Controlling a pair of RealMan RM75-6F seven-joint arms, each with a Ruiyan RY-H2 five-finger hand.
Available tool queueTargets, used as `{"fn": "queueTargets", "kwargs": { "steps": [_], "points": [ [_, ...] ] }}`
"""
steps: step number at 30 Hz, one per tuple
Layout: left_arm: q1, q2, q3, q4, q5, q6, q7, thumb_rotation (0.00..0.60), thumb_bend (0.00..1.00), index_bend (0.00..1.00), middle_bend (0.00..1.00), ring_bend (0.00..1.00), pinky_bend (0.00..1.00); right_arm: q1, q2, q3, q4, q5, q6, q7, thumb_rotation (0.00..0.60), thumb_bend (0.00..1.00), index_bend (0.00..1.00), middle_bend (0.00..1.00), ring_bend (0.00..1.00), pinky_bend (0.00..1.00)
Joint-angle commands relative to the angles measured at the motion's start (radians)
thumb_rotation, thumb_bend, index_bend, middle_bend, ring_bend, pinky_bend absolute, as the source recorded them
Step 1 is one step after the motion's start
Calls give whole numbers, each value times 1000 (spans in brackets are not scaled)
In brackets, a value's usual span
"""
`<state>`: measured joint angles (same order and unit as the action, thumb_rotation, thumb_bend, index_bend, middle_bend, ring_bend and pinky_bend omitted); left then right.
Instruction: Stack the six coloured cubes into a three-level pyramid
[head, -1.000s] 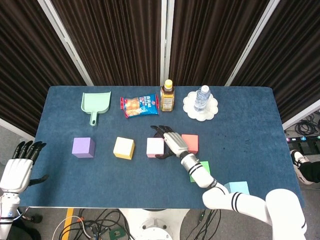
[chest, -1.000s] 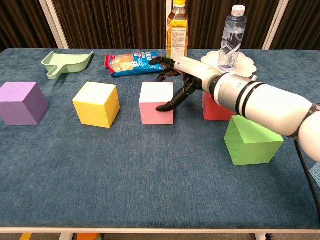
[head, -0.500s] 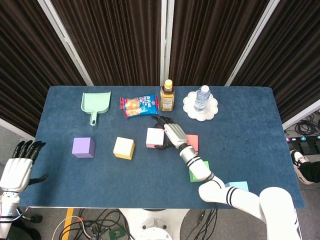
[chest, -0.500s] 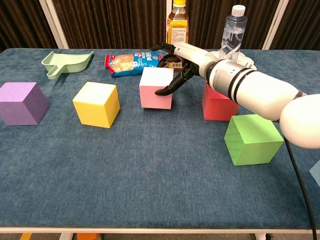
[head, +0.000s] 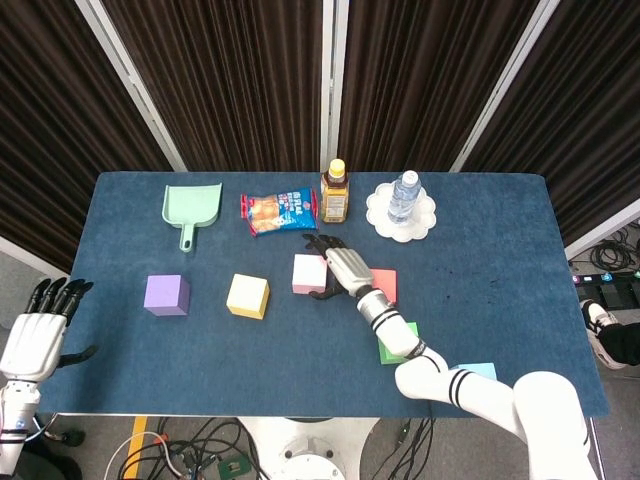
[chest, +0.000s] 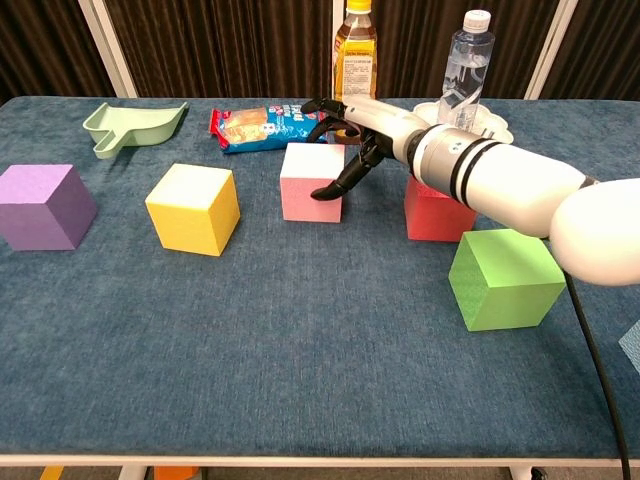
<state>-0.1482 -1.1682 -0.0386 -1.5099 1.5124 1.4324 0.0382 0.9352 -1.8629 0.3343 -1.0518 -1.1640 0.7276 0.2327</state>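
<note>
Six cubes are spread over the blue table (head: 500, 230). Purple (head: 167, 295) (chest: 40, 205) and yellow (head: 247, 296) (chest: 193, 208) stand at the left. Red (head: 387, 284) (chest: 437, 212), green (head: 402, 342) (chest: 505, 278) and light blue (head: 478, 372) (chest: 632, 345) are at the right. My right hand (head: 337, 268) (chest: 345, 130) grips the pink cube (head: 307, 273) (chest: 310, 182), thumb against its front and fingers over the back top edge. That cube touches the cloth. My left hand (head: 40, 325) hangs off the table's left edge, fingers spread, holding nothing.
Along the back stand a green dustpan (head: 192, 208) (chest: 130, 125), a snack bag (head: 278, 212) (chest: 262, 125), an amber bottle (head: 335, 190) (chest: 355, 60) and a water bottle (head: 404, 197) (chest: 463, 75) on a white doily (head: 402, 215). My right forearm (chest: 520, 190) reaches over the red cube.
My right hand has moved the pink cube from its place in the row a little toward the back of the table. The left hand has hardly moved.
</note>
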Motion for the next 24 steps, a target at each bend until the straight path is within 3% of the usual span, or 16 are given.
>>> {"fn": "queueTargets", "kwargs": {
  "steps": [1,8,14,18,24],
  "points": [
    [-12,11,-8,-10,13,3,4,600,0,120,100,56,34,-23,46,0,-70,-12,28,1,600,102,0,115,0,0],
    [-117,76,-38,-69,94,-66,-69,600,0,120,101,56,35,-124,278,2,-363,-71,161,-38,600,101,0,96,0,0],
    [-287,92,-70,-71,161,-229,-172,600,0,138,101,56,36,-264,535,-19,-615,-102,284,-66,600,102,0,97,0,0],
    [-399,53,-87,-49,161,-357,-212,600,0,148,118,57,37,-340,652,-48,-702,-143,346,-58,600,101,0,102,0,0],
    [-535,-32,-90,1,140,-526,-229,600,0,156,119,57,38,-432,737,-102,-742,-200,419,7,600,102,0,103,0,0]
  ]
}}
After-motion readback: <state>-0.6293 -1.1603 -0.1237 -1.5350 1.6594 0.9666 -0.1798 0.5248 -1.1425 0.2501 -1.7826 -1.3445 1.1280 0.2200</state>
